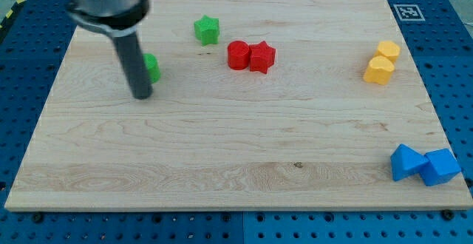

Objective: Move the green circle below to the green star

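Camera view shows our work barely begun: we carry no claw, only my tip [141,95] at the near left of the green circle [151,67], which sits on the bench [222,148] left of the green star [207,29], not yet below it.

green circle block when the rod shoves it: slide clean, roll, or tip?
Green circle sits low and flat on the wooden board, so it probably slides rather than tips or rolls. Its round edge may let it slip sideways off my tip, which sits in front of its left part.
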